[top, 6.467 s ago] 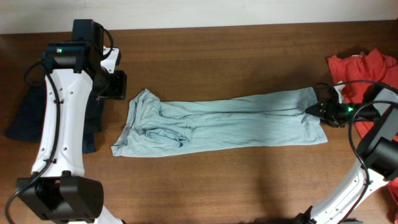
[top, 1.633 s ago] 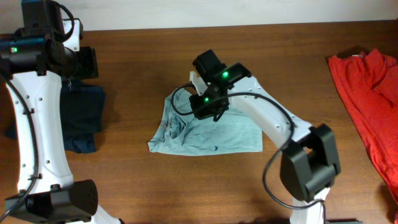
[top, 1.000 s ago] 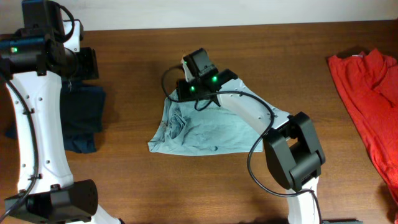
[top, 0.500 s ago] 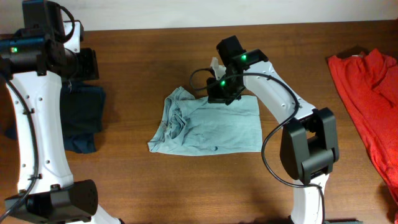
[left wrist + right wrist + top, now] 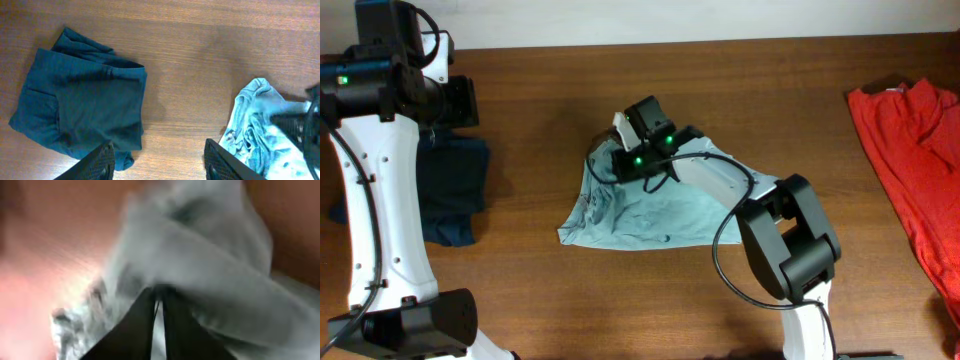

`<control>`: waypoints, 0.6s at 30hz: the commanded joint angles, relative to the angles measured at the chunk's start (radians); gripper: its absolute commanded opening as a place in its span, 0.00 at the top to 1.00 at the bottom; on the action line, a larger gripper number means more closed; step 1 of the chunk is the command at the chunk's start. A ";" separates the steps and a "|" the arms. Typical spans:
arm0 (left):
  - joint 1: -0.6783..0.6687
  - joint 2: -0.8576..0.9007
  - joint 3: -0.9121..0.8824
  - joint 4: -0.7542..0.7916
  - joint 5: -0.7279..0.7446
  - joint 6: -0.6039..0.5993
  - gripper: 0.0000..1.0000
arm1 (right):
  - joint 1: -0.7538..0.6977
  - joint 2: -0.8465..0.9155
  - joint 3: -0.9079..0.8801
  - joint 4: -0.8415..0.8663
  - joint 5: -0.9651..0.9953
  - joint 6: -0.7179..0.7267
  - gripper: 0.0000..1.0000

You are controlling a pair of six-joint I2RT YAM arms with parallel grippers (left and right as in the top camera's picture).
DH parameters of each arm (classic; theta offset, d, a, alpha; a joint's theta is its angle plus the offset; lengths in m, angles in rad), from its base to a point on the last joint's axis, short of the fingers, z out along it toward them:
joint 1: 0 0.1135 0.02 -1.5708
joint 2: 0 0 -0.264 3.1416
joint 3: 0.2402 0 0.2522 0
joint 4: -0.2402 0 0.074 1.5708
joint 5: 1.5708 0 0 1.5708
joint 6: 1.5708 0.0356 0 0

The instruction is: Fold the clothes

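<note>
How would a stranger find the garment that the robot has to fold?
Look at the middle of the wooden table, between the navy clothes at the left and the red garment at the right. The folded trousers there are the only pale blue-green cloth.

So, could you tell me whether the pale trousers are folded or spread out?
Folded: the trousers lie doubled into a compact, rumpled patch, with no legs stretched out.

Blur smears the right wrist view: the thin pale blue-green wrinkly garment point(image 5: 200, 255) fills it, folds unreadable around the right gripper point(image 5: 159, 297). Overhead, the bright red cloth garment point(image 5: 910, 150) runs off the right edge, and the white left arm point(image 5: 380, 200) covers part of the dark navy folded clothes point(image 5: 455, 185).
</note>
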 commanded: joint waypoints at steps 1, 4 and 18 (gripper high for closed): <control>0.000 -0.017 0.015 -0.015 0.008 -0.010 0.43 | -0.010 0.006 -0.004 0.109 0.024 0.048 0.87; 0.000 -0.017 0.014 -0.026 0.007 -0.010 0.43 | -0.029 -0.001 0.045 0.068 0.005 0.075 0.87; 0.000 -0.017 0.014 -0.009 0.008 -0.010 0.42 | -0.026 -0.024 0.211 -0.605 -0.005 -0.057 0.89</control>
